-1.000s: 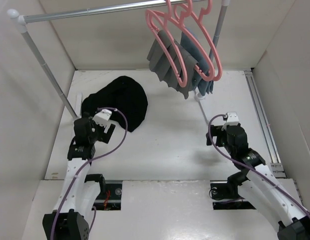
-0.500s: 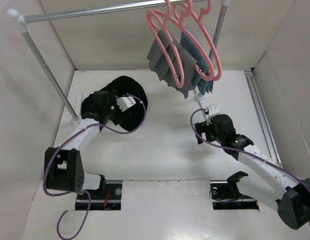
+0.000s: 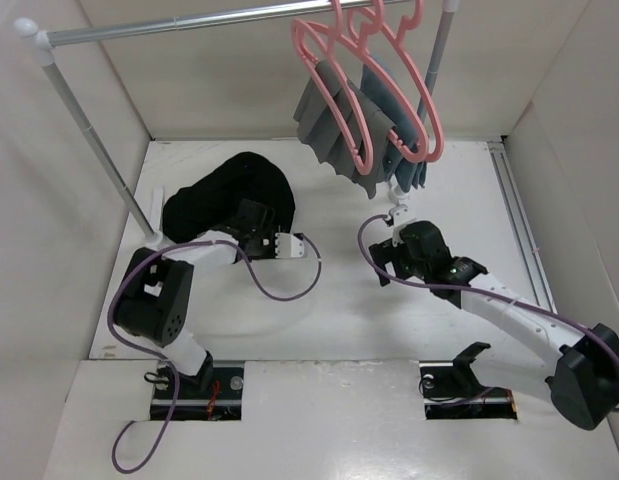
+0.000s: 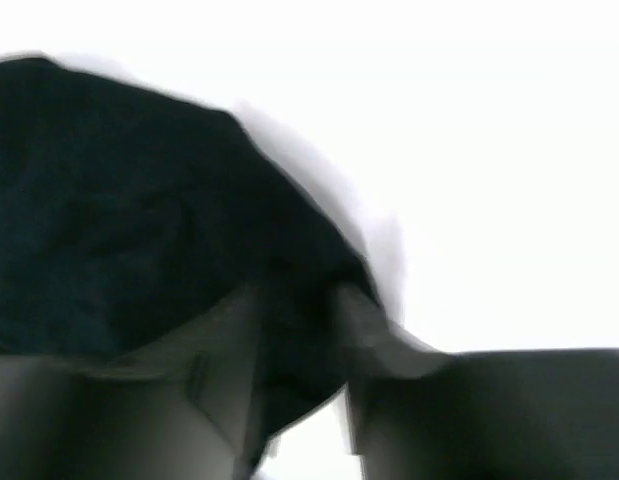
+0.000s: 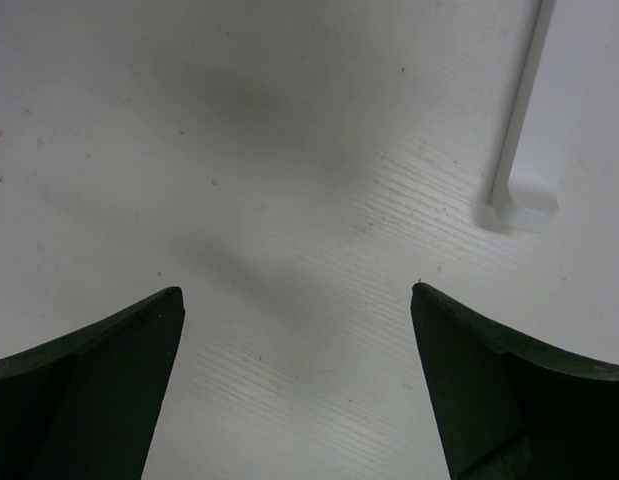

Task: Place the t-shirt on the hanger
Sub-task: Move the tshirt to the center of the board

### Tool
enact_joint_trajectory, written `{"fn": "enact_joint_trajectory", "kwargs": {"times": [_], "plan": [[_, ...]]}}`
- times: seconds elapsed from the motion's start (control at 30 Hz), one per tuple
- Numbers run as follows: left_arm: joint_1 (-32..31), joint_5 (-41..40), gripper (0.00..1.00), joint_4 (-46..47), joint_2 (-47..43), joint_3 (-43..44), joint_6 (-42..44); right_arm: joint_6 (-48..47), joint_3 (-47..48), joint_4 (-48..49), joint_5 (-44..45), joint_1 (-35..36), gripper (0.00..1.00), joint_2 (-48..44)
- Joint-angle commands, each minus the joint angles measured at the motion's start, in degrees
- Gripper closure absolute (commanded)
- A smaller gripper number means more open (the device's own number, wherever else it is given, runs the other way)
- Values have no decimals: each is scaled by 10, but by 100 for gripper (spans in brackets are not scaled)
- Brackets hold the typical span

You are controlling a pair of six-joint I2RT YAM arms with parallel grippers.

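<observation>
The black t-shirt (image 3: 224, 195) lies in a heap at the table's back left. My left gripper (image 3: 252, 217) sits at the heap's near right edge. In the left wrist view it (image 4: 299, 330) is shut on a fold of the t-shirt (image 4: 109, 220), and the picture is blurred. Three pink hangers hang from the rail at the back right. The hanger (image 3: 307, 45) is the front one, with grey cloth showing behind it. My right gripper (image 3: 392, 222) is open over bare table below the hanger. Nothing lies between its fingers (image 5: 299, 290).
A metal clothes rail (image 3: 189, 22) spans the back, with a slanted left post (image 3: 99, 150). Grey pleated cloth (image 3: 324, 130) and blue cloth (image 3: 407, 165) hang there from pink hangers. The rack's white foot (image 5: 524, 205) lies just ahead of my right gripper. White walls enclose the table.
My left arm reached out over the t-shirt, swung to its near right edge and shut on the cloth. My right arm moved forward and left toward the rack's foot, still open.
</observation>
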Motion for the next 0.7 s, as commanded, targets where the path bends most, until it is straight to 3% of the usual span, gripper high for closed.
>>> {"fn": "enact_joint_trajectory", "kwargs": {"times": [0.0, 0.03, 0.07, 0.2, 0.47, 0.67], "plan": [[4, 11, 88, -53, 22, 22, 13, -1, 43, 4, 23, 21, 0, 11], [4, 18, 98, -60, 29, 29, 13, -6, 43, -2, 29, 21, 0, 18], [4, 18, 100, -60, 29, 34, 13, -6, 50, -2, 29, 29, 0, 23], [4, 44, 100, -81, -17, 50, -20, -11, 61, -7, 43, 51, 0, 35], [4, 184, 100, -263, -215, 239, -107, -35, 78, 5, 53, 104, 0, 62], [4, 218, 100, -239, -338, 401, -305, -42, 67, 64, -4, 127, 0, 34]]}}
